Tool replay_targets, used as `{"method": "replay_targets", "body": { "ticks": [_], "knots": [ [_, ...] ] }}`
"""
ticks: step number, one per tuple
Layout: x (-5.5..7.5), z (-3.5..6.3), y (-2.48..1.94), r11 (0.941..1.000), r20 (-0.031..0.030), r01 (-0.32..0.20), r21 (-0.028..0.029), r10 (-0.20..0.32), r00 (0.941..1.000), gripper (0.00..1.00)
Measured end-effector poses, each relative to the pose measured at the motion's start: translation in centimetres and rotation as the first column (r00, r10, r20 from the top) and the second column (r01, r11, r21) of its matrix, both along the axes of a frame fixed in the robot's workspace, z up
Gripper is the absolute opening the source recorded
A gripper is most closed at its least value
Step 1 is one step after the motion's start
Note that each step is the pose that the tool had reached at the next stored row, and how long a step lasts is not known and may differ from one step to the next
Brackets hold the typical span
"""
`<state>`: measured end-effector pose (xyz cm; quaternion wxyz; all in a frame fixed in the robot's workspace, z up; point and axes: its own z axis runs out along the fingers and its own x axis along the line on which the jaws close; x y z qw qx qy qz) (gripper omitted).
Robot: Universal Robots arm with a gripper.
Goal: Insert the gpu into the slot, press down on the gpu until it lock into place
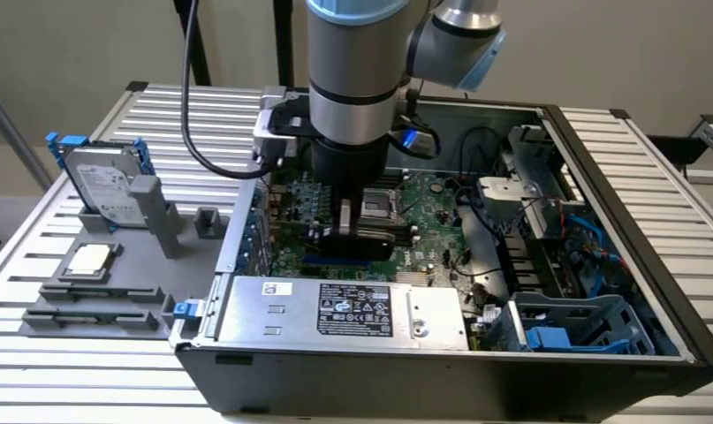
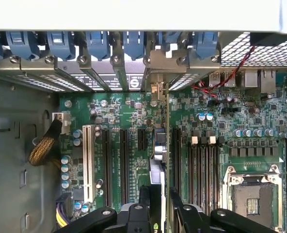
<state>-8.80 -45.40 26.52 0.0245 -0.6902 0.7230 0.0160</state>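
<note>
Gripper [image 1: 359,237] is low inside the open case [image 1: 451,380], fingers [image 2: 144,201] pinching the gpu [image 2: 158,167] from both sides. The card stands on edge over the motherboard [image 1: 433,208], bracket end toward the case's rear wall. The blue slot [image 1: 330,262] lies just under the card; whether it is seated, cannot tell. A hard drive [image 1: 102,190] stands outside the case, at the exterior view's left.

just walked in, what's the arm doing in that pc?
The arm reaches down into the open case. Its gripper is shut on the gpu, held on edge low over the motherboard, right at the blue slot. Whether the gpu is seated or locked can't be told.
</note>
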Motion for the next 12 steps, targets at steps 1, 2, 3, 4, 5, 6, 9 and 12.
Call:
{"method": "replay_targets", "body": {
  "ticks": [1,2,3,4,5,6,9,12],
  "knots": [
    [-0.02,-0.04,0.0,1.0,-0.0003,0.0,0.0,0.0,1.0,0.26],
    [-0.04,-0.1,0.0,1.0,-0.0006,0.0,0.0,0.0,1.0,0.26],
    [-0.06,-0.17,0.01,1.0,-0.0006,0.0,0.0,0.0,1.0,0.26],
    [-0.06,-0.23,0.0,1.0,-0.001,-0.001,-0.0002,0.001,1.0,0.26],
    [-0.06,-0.3,0.0,1.0,-0.0011,-0.001,-0.0003,0.001,1.0,0.26],
    [-0.07,-0.36,0.0,1.0,-0.0014,-0.001,-0.0005,0.001,1.0,0.26],
    [-0.08,-0.54,0.0,1.0,-0.0021,-0.002,-0.0005,0.002,1.0,0.26],
    [-0.07,-0.59,0.03,1.0,-0.0049,-0.003,0.0,0.003,1.0,0.26]
  ]
}}
